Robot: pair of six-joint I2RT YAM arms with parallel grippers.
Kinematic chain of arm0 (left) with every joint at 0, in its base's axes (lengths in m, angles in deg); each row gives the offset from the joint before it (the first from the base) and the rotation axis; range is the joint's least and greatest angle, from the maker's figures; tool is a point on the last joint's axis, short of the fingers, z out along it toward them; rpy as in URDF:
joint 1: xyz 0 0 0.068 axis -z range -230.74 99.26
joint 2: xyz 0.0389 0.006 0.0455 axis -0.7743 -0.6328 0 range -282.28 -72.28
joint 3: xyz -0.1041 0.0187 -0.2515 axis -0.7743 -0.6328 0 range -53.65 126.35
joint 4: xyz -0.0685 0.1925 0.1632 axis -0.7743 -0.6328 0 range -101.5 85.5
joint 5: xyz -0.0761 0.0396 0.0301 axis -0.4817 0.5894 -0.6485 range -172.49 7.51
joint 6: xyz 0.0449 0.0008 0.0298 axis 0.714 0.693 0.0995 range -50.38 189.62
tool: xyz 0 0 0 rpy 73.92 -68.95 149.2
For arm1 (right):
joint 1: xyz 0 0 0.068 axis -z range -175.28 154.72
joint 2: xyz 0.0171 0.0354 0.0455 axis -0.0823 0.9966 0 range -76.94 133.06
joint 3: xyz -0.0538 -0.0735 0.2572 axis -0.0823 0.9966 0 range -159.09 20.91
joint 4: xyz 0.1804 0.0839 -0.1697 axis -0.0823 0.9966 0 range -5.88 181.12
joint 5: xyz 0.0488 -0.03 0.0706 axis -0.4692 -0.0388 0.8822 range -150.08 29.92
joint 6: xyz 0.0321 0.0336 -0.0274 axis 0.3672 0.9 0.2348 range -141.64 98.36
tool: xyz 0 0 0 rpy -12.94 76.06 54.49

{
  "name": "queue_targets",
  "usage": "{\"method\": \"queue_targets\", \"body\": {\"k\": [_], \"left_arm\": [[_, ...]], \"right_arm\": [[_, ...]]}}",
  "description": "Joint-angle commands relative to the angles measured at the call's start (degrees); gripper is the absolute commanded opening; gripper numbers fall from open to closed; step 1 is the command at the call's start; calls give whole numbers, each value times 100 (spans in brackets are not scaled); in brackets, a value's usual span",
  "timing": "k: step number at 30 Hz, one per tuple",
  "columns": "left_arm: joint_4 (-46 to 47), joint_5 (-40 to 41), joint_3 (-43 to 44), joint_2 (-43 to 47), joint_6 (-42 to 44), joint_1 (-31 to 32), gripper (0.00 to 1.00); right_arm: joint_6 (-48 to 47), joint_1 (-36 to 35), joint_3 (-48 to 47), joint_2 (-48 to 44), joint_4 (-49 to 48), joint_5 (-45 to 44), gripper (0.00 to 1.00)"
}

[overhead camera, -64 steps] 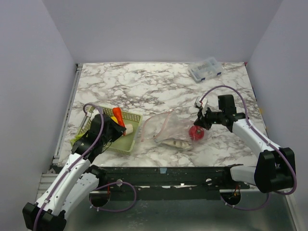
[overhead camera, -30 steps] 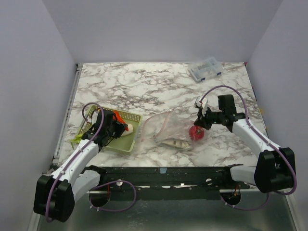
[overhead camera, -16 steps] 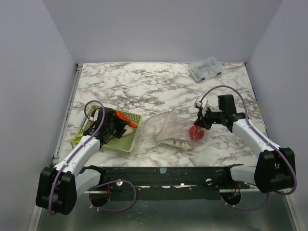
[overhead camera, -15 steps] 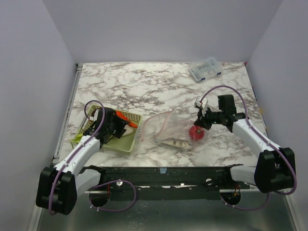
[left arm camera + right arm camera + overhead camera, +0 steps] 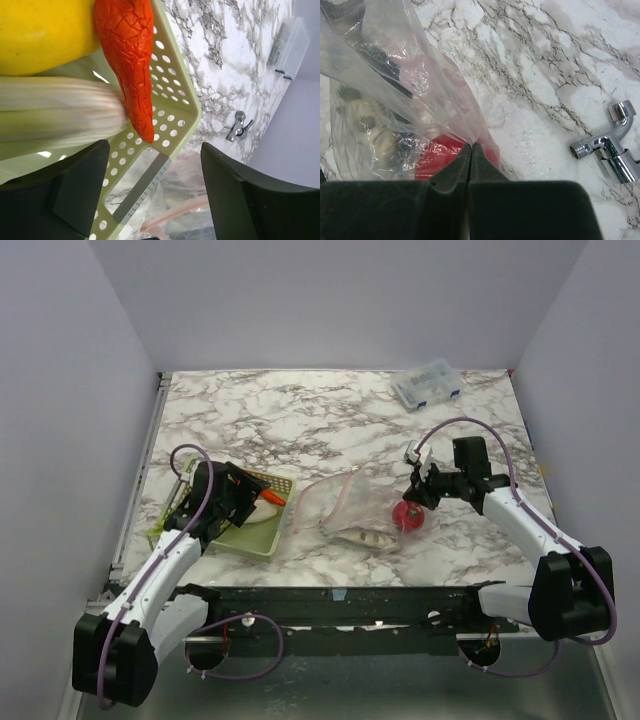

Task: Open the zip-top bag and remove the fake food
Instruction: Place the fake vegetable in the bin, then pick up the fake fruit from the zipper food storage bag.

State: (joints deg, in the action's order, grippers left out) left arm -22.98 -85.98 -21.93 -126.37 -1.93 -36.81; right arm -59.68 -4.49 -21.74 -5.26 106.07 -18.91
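The clear zip-top bag (image 5: 338, 502) lies mid-table with its pinkish zip strip toward the basket. My right gripper (image 5: 413, 499) is shut on the bag's plastic (image 5: 445, 75) at its right end, just above a red round fruit (image 5: 437, 157) inside it. A pale piece (image 5: 362, 125) also shows through the film. My left gripper (image 5: 160, 200) hangs open over the pale green mesh basket (image 5: 175, 112), nothing between its fingers (image 5: 80, 190). In the basket lie a yellow piece (image 5: 40, 30), a wrinkled orange-red chili (image 5: 127, 55) and a pale green stalk (image 5: 55, 117).
A small clear compartment box (image 5: 428, 383) sits at the back right. A chrome pipe fitting (image 5: 411, 452) lies just behind the right gripper, also seen as a chrome fitting (image 5: 607, 145) on the marble. White walls enclose the table on three sides.
The left gripper opened and let go of the orange-red chili, which now lies at the basket's right end. The left arm drew back slightly. The right arm has not moved.
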Motion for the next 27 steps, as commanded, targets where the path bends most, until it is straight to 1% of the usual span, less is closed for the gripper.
{"method": "queue_targets", "body": {"k": [1, 7, 8, 13, 17, 22, 27], "left_arm": [[-223, -189, 202, 407, 810, -40, 77], [-264, -568, 226, 946, 1714, -40, 86], [-186, -738, 204, 1052, 1908, -40, 89], [540, -1682, -99, 1619, 2504, -40, 98], [1167, -2475, -311, 1911, 2778, -35, 99], [1533, -3271, -386, 1870, 2903, -15, 99], [1517, -3544, -328, 1612, 3013, 220, 99]], "right_arm": [[-23, -4, -24, -34, -76, -83, 0], [-28, -2, -25, -27, -61, -65, 0], [-28, -12, -24, -29, -60, -61, 0], [-54, -3, -41, -27, -10, 7, 1], [-112, -6, -63, -45, 68, 134, 1], [-222, -4, -76, -55, 178, 322, 1], [-309, -3, -89, -64, 284, 442, 2]]}}
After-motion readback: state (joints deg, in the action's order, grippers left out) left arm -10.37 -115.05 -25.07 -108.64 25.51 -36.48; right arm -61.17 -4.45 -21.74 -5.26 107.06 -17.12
